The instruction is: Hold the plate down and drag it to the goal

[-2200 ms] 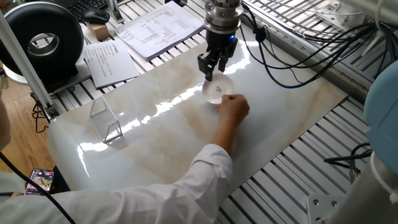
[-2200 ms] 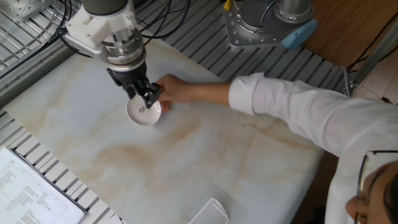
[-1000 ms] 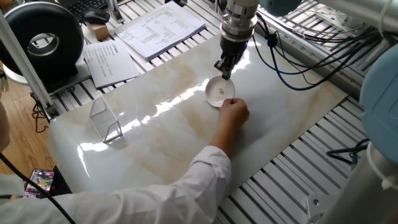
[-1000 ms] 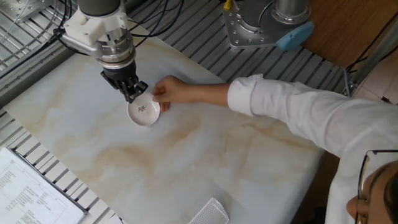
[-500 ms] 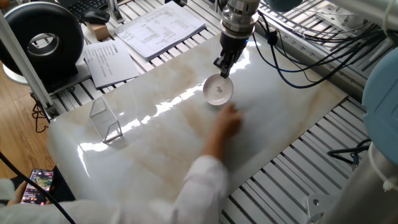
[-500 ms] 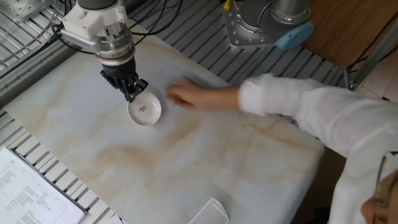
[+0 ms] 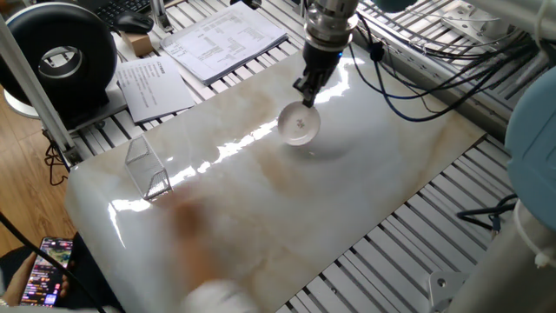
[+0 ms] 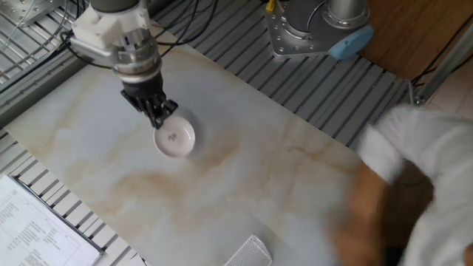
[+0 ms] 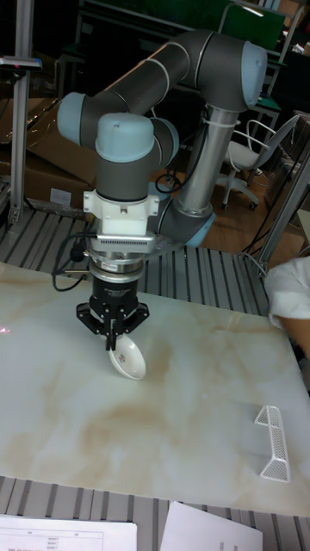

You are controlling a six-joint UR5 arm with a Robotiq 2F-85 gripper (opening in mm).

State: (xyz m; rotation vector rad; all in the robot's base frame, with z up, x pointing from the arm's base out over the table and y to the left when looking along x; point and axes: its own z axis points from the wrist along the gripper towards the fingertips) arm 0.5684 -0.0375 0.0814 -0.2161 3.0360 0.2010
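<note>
Tall fixed view: my pincer (image 9: 112, 343), fingers pressed together, pins the plate (image 9: 128, 345) rim; the goal (image 9: 275, 443), lower right, is well apart.

Arm links (image 9: 185, 65): smooth grey tubes with pale blue joint caps.
Wrist flange (image 9: 120, 221): white and silver, ringed with small screws.
Gripper (image 9: 112, 336): black, two narrow fingers.
Cables (image 7: 408, 78): black, bundled with one blue, running from the wrist.
</note>
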